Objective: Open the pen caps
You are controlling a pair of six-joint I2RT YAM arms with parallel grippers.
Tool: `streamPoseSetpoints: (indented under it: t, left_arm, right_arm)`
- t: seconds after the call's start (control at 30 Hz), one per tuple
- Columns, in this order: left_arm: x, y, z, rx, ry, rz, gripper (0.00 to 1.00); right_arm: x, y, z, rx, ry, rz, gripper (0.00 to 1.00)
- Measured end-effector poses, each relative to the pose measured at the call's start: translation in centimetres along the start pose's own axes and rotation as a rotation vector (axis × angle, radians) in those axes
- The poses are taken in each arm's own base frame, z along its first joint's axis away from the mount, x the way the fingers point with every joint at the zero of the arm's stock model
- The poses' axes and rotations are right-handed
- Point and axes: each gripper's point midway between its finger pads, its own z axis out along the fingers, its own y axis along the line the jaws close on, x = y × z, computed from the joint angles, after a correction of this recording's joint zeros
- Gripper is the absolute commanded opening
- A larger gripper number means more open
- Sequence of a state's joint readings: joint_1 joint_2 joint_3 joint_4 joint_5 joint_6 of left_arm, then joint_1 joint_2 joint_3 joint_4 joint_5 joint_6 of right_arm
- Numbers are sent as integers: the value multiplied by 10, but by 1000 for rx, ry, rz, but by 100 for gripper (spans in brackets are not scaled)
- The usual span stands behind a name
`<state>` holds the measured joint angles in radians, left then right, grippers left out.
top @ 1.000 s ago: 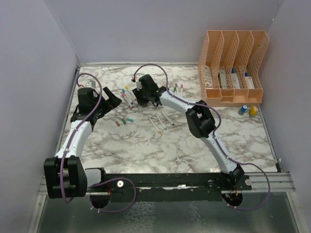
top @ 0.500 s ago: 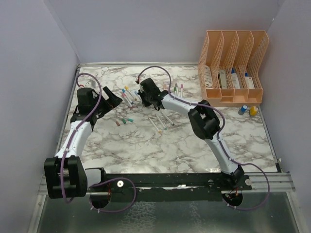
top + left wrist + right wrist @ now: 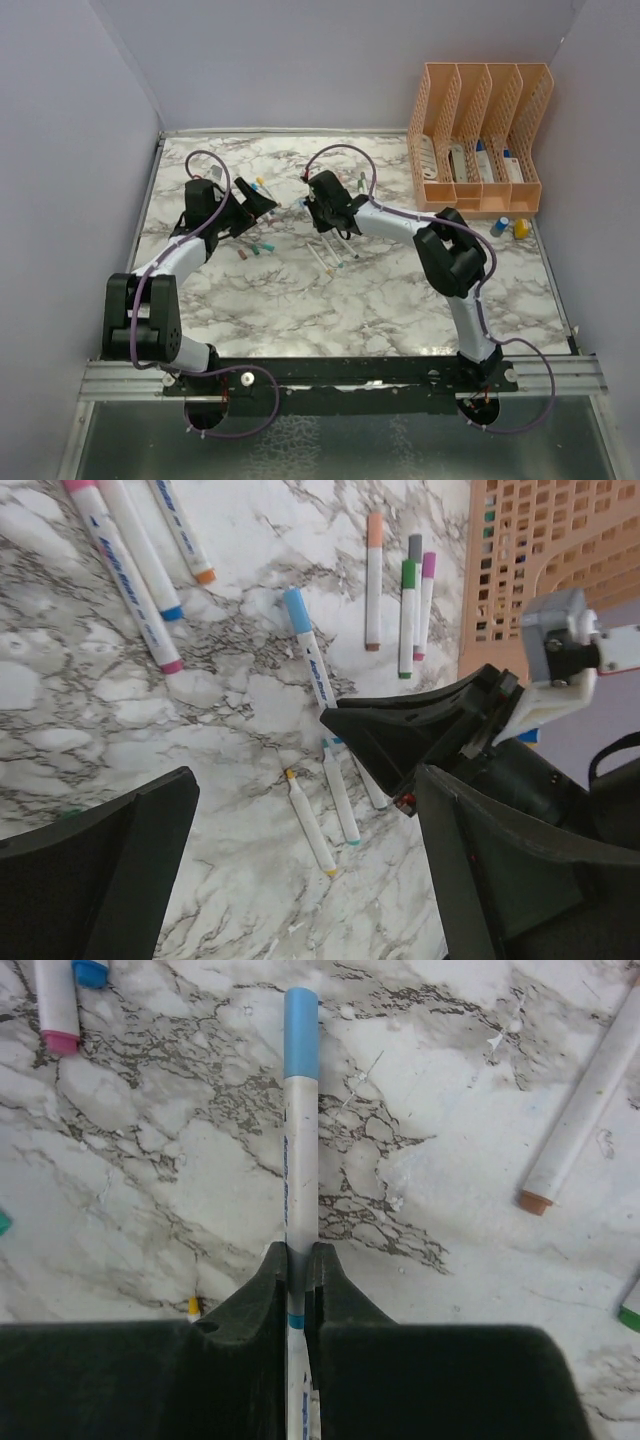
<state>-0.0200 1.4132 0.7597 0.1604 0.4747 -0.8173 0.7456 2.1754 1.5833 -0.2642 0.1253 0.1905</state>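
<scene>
My right gripper (image 3: 298,1260) is shut on the white barrel of a pen (image 3: 299,1160). Its blue cap (image 3: 300,1015) is on and points away from the jaws, a little above the marble. In the top view this gripper (image 3: 310,205) is at the table's middle back. My left gripper (image 3: 260,205) is open and empty just left of it, and the capped end points toward it. In the left wrist view the left gripper (image 3: 305,790) faces the right gripper (image 3: 420,730) and the held pen (image 3: 305,645). Loose caps (image 3: 258,247) lie in front of the left gripper.
Uncapped pens (image 3: 308,820) lie under the grippers. Capped pens lie at the back left (image 3: 130,570) and back right (image 3: 405,610). A peach lattice organiser (image 3: 480,130) stands at the back right, with blue and yellow bottles (image 3: 510,227) beside it.
My right gripper has moved right and nearer with the blue-capped pen. My left arm has swung right, bringing its open gripper close to the pen's capped end.
</scene>
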Motion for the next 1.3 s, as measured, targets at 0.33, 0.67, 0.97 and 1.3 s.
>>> streamPoseSetpoints:
  t: [0.33,0.67,0.97,1.3]
  left_arm:
    - [20,-32,47,84,89,-8,87]
    - [20,-34,68,105,92,-53,78]
    - [25,-36,81,116,104,-68,63]
    - [25,-42,82,138,99,-66,44]
  right_arm:
    - [-38,9,-56,-73,-109,28,1]
    - [-32,27,-72,-187,-113,47,1]
    - [-28,36,-87,-256,-122,42,1]
    - [-37,46,-96,-312,-158,36,2]
